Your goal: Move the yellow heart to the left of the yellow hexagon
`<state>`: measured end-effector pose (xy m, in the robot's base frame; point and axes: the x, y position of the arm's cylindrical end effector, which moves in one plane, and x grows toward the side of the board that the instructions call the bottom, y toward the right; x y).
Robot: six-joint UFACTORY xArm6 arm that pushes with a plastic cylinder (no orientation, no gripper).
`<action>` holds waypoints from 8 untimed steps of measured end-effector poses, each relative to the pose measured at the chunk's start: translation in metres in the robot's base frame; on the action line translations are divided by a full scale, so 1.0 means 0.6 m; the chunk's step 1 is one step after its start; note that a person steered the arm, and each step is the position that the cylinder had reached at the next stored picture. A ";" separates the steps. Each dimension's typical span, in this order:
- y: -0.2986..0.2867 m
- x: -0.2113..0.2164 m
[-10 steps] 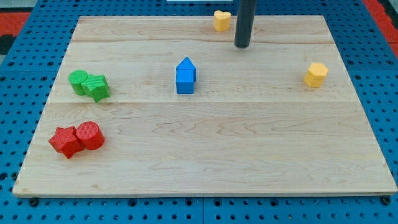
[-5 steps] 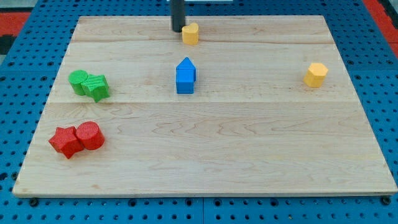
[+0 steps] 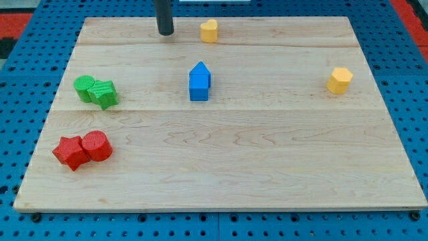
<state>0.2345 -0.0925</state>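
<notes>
Near the view's top, my tip stands apart, left of the yellow heart.

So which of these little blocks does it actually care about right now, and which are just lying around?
In the job:
yellow heart, near the view's top
yellow hexagon, at the view's right
my tip, left of the heart, apart from it

Just lying about:
two blue blocks
two green blocks
two red blocks

A single camera view is given. The wooden board is seen from above its bottom edge, looking obliquely down toward the top edge. The whole board is framed at moderate range; my tip is seen near the view's top.
</notes>
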 end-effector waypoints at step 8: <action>0.454 0.046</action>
<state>0.2620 0.1798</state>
